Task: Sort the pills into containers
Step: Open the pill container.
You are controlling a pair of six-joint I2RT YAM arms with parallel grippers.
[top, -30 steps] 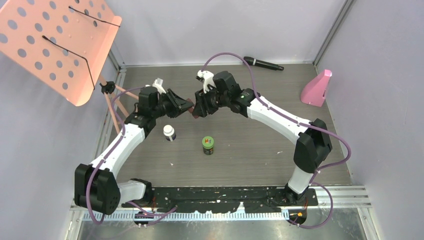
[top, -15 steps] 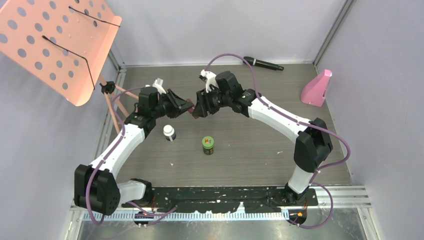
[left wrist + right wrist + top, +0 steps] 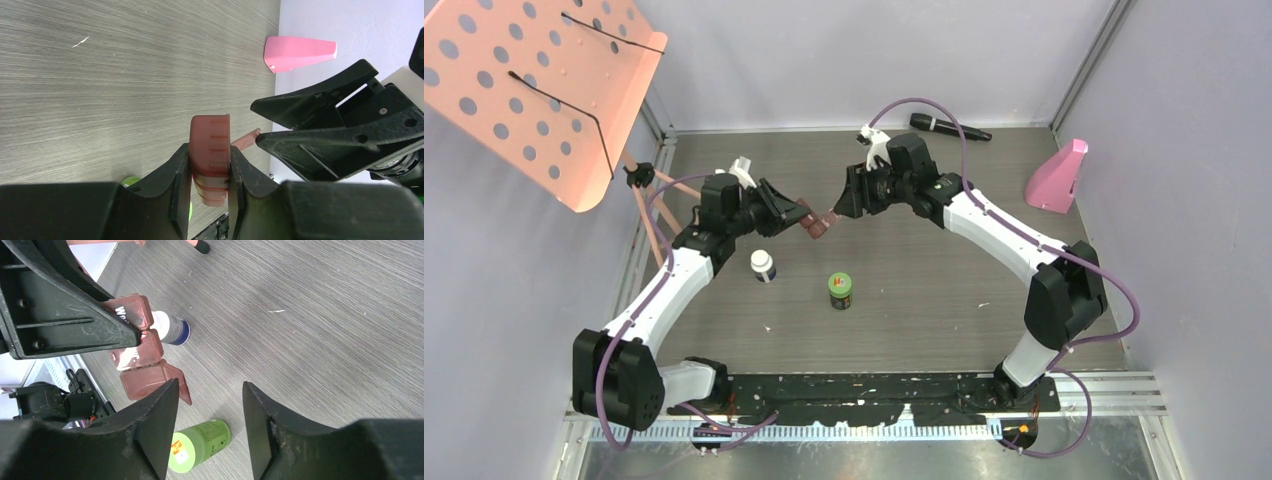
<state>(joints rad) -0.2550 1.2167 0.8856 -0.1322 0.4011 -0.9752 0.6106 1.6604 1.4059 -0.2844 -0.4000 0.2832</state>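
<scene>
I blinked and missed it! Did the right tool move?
Yes. The right tool drew back rightward, away from the brown case and closer to the black microphone.

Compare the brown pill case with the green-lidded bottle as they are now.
The brown case is clamped in the left pincer, held above the table. The green-lidded bottle stands free on the table, untouched. The case is flat-sided and segmented, with one flap open, while the bottle is round and capped. The case is reddish brown, and the bottle has a green lid and an orange label. Both are small containers.
</scene>
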